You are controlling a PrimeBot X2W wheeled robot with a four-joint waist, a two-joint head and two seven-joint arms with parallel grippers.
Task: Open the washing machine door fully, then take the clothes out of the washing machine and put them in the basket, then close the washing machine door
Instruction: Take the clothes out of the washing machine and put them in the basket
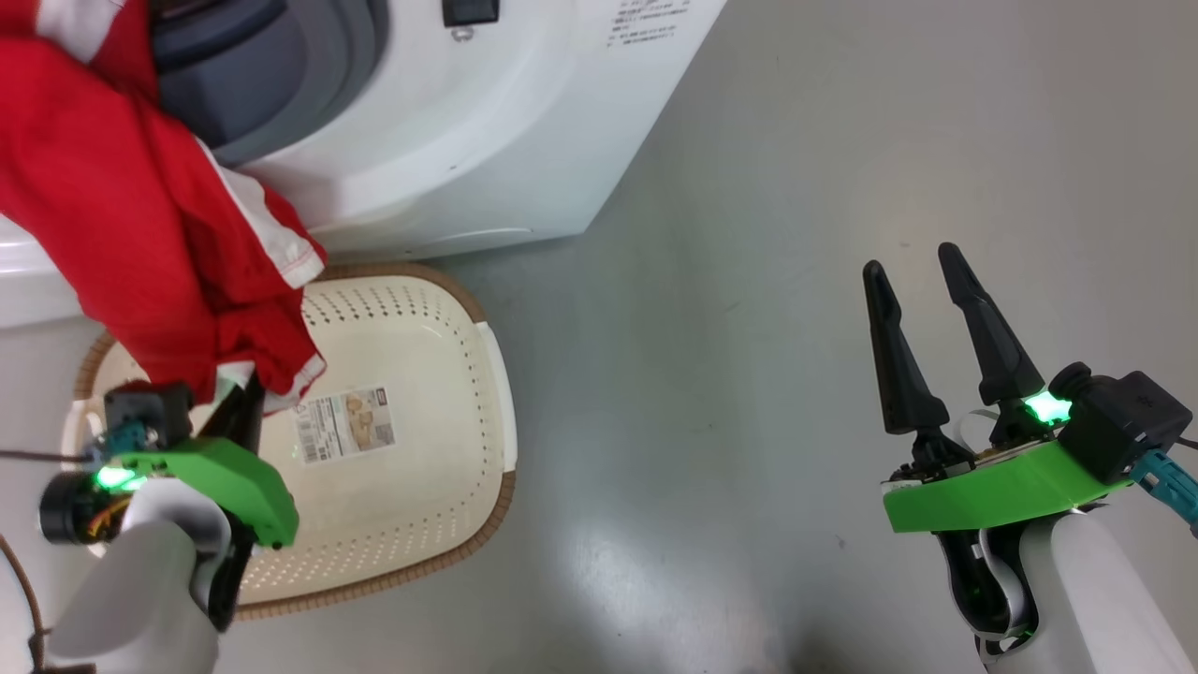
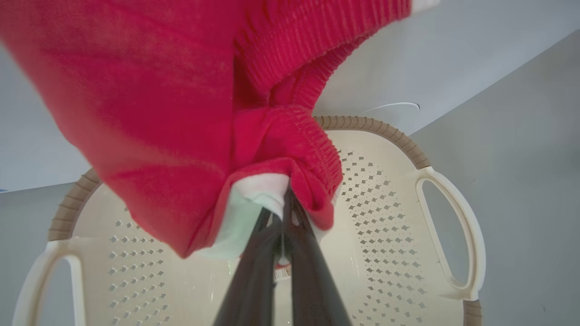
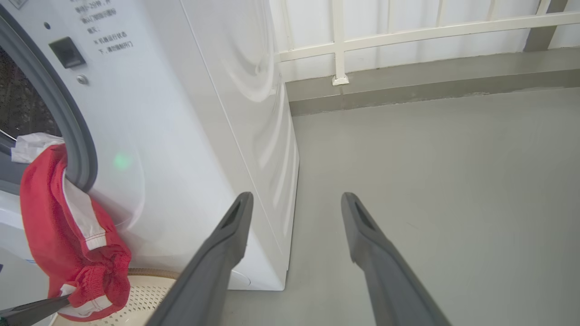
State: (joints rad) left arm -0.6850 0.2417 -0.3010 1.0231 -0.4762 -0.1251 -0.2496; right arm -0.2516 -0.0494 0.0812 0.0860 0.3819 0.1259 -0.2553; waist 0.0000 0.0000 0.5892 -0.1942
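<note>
A red garment with white stripes (image 1: 140,215) trails out of the washing machine (image 1: 449,140) mouth, over the grey gasket (image 3: 72,127), and down above the cream basket (image 1: 421,374). My left gripper (image 1: 234,398) is shut on the garment's lower elastic hem (image 2: 290,154), just above the basket's perforated floor (image 2: 385,203). The same red garment (image 3: 63,226) hangs against the machine's white front (image 3: 181,136), with a white cloth piece (image 3: 31,145) at the drum's lip. My right gripper (image 1: 913,262) stands open and empty over bare floor to the right, its jaws spread wide (image 3: 295,197). The washing machine door is out of view.
The basket (image 3: 149,290) stands on the grey floor (image 1: 796,187) right against the machine's base. Open floor stretches to the right of the machine. A low kerb and white railing (image 3: 408,31) run along the back.
</note>
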